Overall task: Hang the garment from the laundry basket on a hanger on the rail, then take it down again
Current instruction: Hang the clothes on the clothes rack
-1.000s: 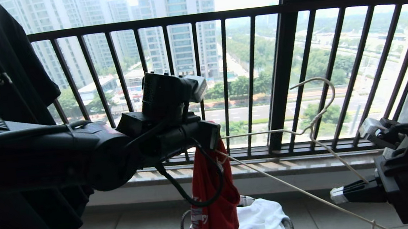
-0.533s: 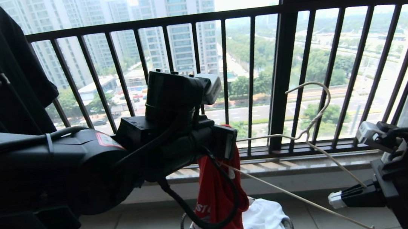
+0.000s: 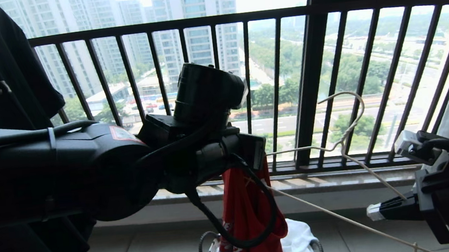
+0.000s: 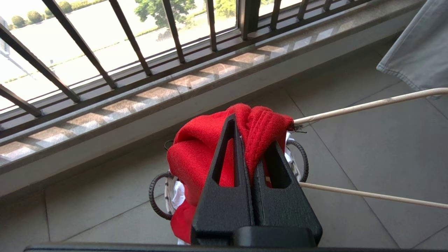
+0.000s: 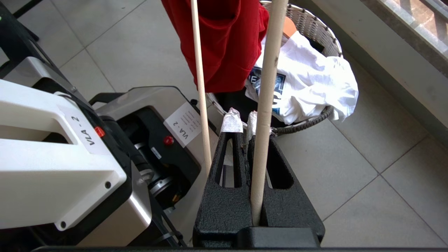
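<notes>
The left gripper [image 4: 249, 140] has swung right, clamped on the red knit T-shirt [image 4: 199, 150] above the wicker laundry basket [image 5: 315, 33] on grey floor tiles [image 4: 350, 150]; the right gripper [image 5: 241, 122] pinches the thin wire hanger [image 5: 264, 105].

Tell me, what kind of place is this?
Probably a high apartment balcony used for drying laundry: a black barred railing overlooks tower blocks, with a laundry basket on the tiled floor.
</notes>
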### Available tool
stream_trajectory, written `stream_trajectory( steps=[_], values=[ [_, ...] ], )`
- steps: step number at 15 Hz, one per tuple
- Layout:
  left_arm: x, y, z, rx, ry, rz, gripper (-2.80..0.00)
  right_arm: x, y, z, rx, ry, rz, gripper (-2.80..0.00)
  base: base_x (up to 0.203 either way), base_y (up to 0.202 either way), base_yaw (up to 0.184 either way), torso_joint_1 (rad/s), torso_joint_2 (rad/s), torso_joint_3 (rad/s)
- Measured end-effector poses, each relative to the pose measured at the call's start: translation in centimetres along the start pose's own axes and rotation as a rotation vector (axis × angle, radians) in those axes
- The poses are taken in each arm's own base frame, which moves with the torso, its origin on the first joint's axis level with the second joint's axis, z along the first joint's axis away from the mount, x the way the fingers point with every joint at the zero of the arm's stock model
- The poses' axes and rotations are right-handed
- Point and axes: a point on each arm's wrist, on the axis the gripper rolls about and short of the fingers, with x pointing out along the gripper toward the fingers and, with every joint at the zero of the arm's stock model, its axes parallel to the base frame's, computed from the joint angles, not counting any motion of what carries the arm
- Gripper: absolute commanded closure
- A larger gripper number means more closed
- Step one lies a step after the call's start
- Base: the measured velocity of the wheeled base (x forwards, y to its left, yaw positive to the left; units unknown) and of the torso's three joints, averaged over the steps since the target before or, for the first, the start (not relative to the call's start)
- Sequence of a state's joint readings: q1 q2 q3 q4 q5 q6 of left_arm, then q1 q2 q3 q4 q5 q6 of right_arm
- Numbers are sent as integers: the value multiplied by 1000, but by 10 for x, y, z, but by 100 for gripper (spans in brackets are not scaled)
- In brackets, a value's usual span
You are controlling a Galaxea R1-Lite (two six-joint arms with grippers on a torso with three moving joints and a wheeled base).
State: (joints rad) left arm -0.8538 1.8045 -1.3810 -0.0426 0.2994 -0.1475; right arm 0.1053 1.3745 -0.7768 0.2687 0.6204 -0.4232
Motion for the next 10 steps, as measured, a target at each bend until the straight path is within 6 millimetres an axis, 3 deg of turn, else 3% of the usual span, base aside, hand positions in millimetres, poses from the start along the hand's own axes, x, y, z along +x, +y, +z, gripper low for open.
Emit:
stream_trajectory(
  steps=[5, 10],
  values=[
    [17, 26, 14, -43, -32, 121, 0, -3, 1, 0, -5, 0, -28, 0, 0, 0, 0, 0, 0, 0],
    [13, 2, 6, -40, -11, 53, 0, 1, 0, 1, 1, 6, -9, 0, 0, 0, 0, 0, 0, 0]
  ],
)
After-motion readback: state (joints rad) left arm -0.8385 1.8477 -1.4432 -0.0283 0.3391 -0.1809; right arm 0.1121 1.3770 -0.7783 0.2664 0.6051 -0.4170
